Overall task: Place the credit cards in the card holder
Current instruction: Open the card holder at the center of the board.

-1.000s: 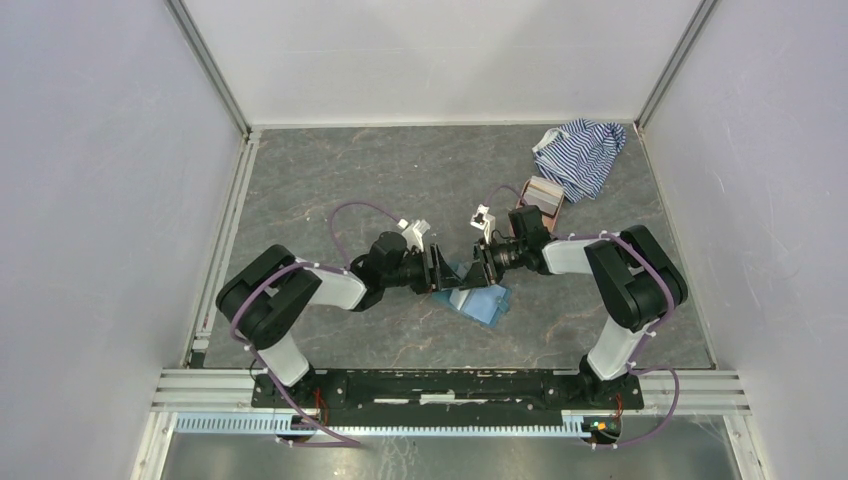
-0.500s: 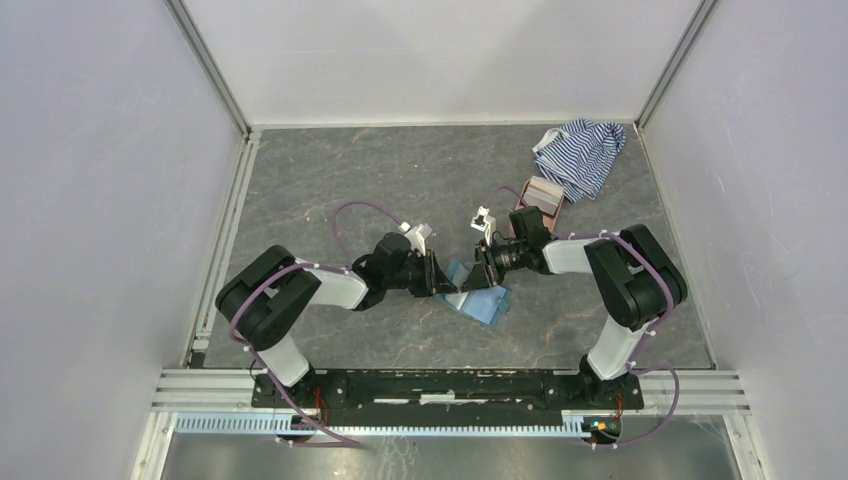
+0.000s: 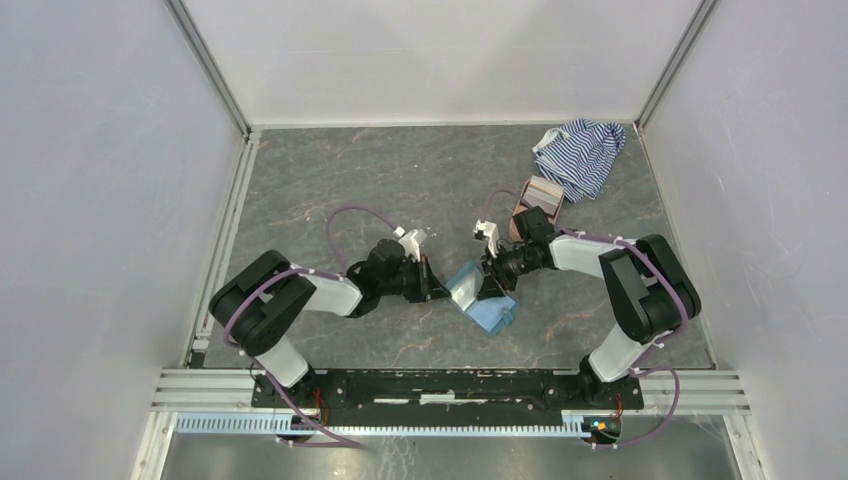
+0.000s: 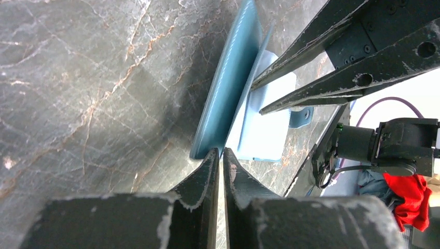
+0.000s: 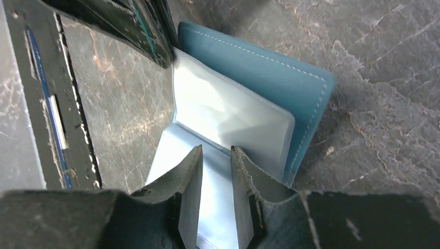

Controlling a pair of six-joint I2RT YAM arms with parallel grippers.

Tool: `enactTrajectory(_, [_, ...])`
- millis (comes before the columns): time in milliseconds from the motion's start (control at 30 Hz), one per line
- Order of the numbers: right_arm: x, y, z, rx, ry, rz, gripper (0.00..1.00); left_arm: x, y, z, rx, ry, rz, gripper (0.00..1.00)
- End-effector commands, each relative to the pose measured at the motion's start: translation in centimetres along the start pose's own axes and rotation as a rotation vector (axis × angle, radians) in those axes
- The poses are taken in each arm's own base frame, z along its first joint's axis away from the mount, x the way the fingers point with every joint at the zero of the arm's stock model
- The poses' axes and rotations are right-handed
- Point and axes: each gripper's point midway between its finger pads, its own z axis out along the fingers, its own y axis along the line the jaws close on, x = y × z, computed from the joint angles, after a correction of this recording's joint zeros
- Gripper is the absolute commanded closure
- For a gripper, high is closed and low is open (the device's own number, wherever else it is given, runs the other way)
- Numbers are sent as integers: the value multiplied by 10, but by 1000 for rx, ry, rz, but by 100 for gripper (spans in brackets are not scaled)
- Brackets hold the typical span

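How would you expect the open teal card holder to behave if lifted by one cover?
The card holder probably flops at its fold, since its covers splay apart. Its clear sleeves look thin and glossy, so likely limp and slippery. Being slim, it seems light and may slide on the table.

The top external camera is looking down from above and behind the arm bases, taking in the whole table (image 3: 330, 180) from far off. The left wrist camera is sitting just behind the left gripper (image 4: 219, 151), looking along its fingers low over the stone surface and toward the right arm. The right wrist camera is sitting just behind the right gripper (image 5: 215, 150), facing the opposite way at very close range. All three views are sharing the card holder (image 3: 490, 312) at mid-table, and each wrist view is also catching the other arm's fingers.
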Motion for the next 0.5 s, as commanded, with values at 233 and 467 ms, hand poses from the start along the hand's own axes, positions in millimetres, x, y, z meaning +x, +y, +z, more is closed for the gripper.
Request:
enactTrajectory(233, [0, -3, -17, 67, 30, -141, 59, -3, -18, -5, 105, -77, -26, 87])
enactTrajectory(467, [-23, 4, -14, -17, -53, -75, 58, -23, -41, -24, 183, -187, 61, 68])
